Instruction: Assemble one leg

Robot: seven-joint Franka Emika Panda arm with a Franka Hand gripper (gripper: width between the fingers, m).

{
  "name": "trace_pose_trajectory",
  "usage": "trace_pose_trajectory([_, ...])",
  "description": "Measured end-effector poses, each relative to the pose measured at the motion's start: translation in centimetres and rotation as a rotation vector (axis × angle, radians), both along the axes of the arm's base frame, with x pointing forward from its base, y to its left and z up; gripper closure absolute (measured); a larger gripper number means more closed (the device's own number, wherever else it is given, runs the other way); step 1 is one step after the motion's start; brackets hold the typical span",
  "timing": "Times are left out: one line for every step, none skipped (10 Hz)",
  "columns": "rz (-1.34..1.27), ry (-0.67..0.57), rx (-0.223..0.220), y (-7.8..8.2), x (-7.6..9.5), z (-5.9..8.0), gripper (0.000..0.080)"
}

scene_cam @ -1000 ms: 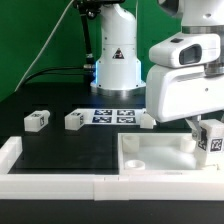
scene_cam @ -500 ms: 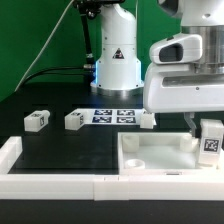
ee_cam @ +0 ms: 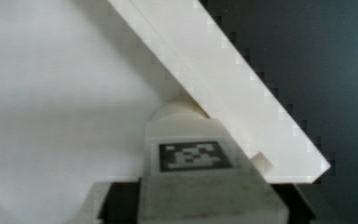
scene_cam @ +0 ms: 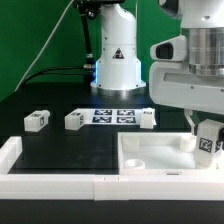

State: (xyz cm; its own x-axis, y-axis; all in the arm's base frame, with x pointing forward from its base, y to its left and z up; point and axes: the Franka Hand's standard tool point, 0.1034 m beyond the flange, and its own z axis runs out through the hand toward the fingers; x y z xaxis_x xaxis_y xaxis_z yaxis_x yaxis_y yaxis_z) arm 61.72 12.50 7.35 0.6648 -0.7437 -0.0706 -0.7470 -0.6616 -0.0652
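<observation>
Wrist view gives us the small chunky white plastic leg block [ee_cam: 194,150] pinched in the pincer [ee_cam: 190,198], over the large white rimmed tray piece [ee_cam: 211,80], beside its rim; we judge it light, stiff, slick; grip the flat sides, tag clear.

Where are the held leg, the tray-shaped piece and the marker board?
held leg [scene_cam: 209,141]: exterior view, on its tagged face.
tray-shaped piece [scene_cam: 165,152]: exterior view, on its bare floor.
marker board [scene_cam: 112,116]: exterior view, on its middle, among the tags.
</observation>
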Motion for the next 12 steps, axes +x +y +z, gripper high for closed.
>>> trace_pose_trajectory([-0.061,0.005,0.004,0.0,0.0,0.0,0.0501])
trace_pose_trajectory([-0.105,0.010,0.009,0.1,0.0,0.0,0.0501])
trace_pose_trajectory([-0.068,0.006,0.009,0.1,0.0,0.0,0.0415])
trace_pose_trajectory([-0.020,0.001,0.009,0.1,0.0,0.0,0.0229])
trace_pose_trajectory([0.044,-0.005,0.006,0.1,0.0,0.0,0.0229])
trace_pose_trajectory([0.184,-0.019,0.004,0.2,0.0,0.0,0.0174])
trace_pose_trajectory([0.330,-0.033,-0.003,0.3,0.0,0.0,0.0156])
trace_pose_trajectory([0.468,-0.044,-0.014,0.4,0.0,0.0,0.0156])
trace_pose_trajectory([0.596,-0.054,-0.029,0.5,0.0,0.1,0.0151])
trace_pose_trajectory([0.792,-0.064,-0.084,0.9,0.2,0.2,0.0151])
trace_pose_trajectory([0.933,-0.067,-0.093,1.0,0.1,0.2,0.0150])
trace_pose_trajectory([1.028,-0.070,-0.095,0.6,0.2,0.2,0.0150])
